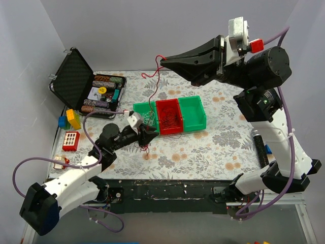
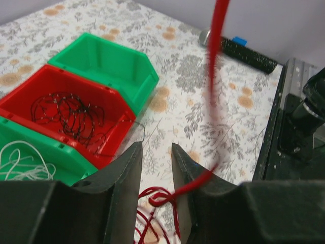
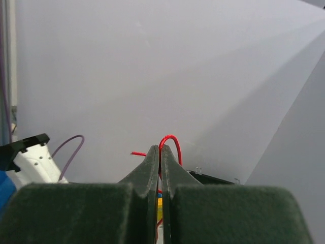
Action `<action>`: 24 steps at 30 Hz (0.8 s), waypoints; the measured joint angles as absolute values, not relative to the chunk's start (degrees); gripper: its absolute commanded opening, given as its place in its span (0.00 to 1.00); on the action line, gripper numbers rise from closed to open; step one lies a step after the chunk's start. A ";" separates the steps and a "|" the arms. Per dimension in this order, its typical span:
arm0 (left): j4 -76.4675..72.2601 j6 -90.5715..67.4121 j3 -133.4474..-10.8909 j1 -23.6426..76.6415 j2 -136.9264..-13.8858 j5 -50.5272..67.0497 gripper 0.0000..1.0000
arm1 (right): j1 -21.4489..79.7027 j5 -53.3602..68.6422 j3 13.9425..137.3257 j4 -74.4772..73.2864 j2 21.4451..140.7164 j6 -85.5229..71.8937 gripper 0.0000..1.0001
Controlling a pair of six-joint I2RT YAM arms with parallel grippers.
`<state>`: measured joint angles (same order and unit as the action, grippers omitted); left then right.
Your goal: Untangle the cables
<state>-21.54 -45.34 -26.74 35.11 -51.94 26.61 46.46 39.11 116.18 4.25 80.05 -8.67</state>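
Red cable (image 3: 169, 136) was pinched high by right end effector (image 3: 160, 150), seemingly to free it from tangle (image 2: 155, 199); left end effector (image 2: 155, 147) was narrowly parted.

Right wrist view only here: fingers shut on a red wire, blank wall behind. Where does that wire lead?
Observer: Down from the right gripper, the red wire runs to a red tangle at the left gripper.
Operator: Is the left gripper gripping it?
Observer: No, its fingers stand apart over the red tangle.
Operator: Anything sorted already?
Observer: Black wire lies in the red bin, white wire in the green bin beside it.
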 measured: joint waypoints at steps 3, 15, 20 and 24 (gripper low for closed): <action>-21.41 -41.43 -23.29 35.11 -51.00 27.70 0.33 | 46.46 36.45 119.31 0.75 80.38 -4.60 0.01; -18.31 -24.73 -14.11 35.11 -49.89 29.71 0.34 | 46.46 20.08 120.68 -2.59 75.02 13.65 0.01; -17.04 -18.85 -12.78 35.11 -49.91 30.09 0.32 | 46.46 14.35 120.09 -0.95 72.66 18.68 0.01; -16.40 -16.21 -12.69 35.11 -50.17 30.35 0.32 | 46.46 11.00 119.87 0.73 72.05 21.63 0.01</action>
